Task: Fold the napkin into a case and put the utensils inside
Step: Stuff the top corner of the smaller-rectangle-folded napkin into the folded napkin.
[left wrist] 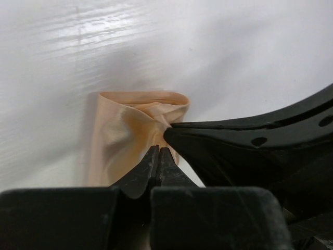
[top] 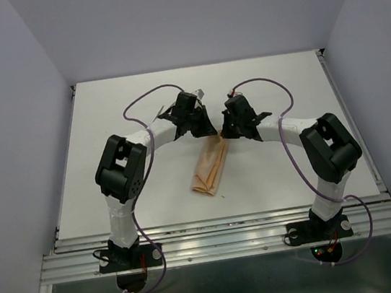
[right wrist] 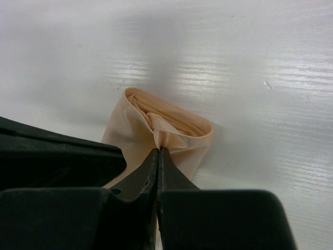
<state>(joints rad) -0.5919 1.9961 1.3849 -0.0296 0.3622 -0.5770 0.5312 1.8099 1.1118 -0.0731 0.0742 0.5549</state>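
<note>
The napkin (top: 209, 168) lies folded into a narrow peach-orange case in the middle of the table, its long axis running from near left to far right. Both grippers meet at its far end. My left gripper (top: 208, 131) is shut, its tips (left wrist: 158, 149) pressed into the cloth (left wrist: 125, 130) at the raised end. Beside it, my right gripper (top: 224, 134) is shut on a small fold of the napkin's top layer (right wrist: 171, 130), tips (right wrist: 158, 150) together. That end gapes open, showing stacked layers inside. The utensils are partly hidden behind my left arm.
The white table (top: 125, 112) is walled by pale panels on the left, back and right. Purple cables loop over both arms. In each wrist view, the other gripper's black body (left wrist: 250, 151) (right wrist: 52, 159) sits close alongside.
</note>
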